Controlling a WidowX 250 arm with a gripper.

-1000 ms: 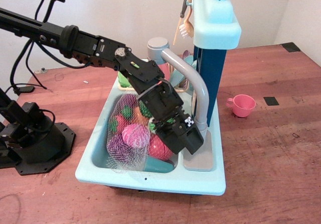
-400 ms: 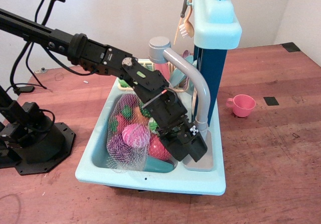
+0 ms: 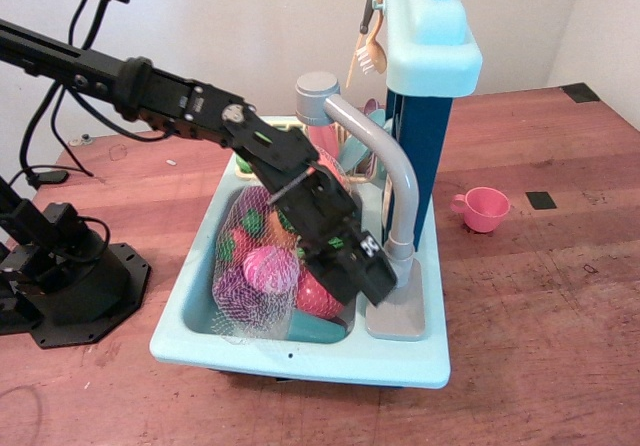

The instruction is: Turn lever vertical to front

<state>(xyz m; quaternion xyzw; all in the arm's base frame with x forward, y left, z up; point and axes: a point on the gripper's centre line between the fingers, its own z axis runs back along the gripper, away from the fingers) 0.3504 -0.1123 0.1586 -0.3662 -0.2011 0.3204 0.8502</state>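
Tool: the black tool (image 3: 378, 284) sits low over the sink's right ledge, pressed up against the foot of the faucet; whether its fingers are apart or together cannot be told, since they merge into 1 dark mass.
Arm: the black arm (image 3: 190, 106) reaches in from 10 o'clock and slopes down toward 4 o'clock, crossing over the basin.
Lever: the lever (image 3: 397, 253) is at the grey collar at the bottom of the faucet, just to the 2 o'clock side of the tool tip; it is mostly hidden by the tool, so its angle cannot be read.
Faucet: the grey spout (image 3: 380, 156) rises from that collar and arches toward 10 o'clock, ending in a cylindrical head.
Sink: the light-blue toy sink (image 3: 300, 351) stands on the reddish wooden table (image 3: 540, 336).
Basin contents: a mesh bag of toy food (image 3: 255, 266) fills the basin, at 9 o'clock from the tool.
Grey plate: a flat grey base plate (image 3: 395, 318) lies on the ledge at 6 o'clock from the collar.
Pink cup: a pink cup (image 3: 483, 209) stands on the table at 3 o'clock from the sink, well apart from it.
Back panel: a dark-blue upright with a light-blue shelf (image 3: 430, 36) rises behind the faucet, with a small brush (image 3: 369, 56) hanging at its left edge.
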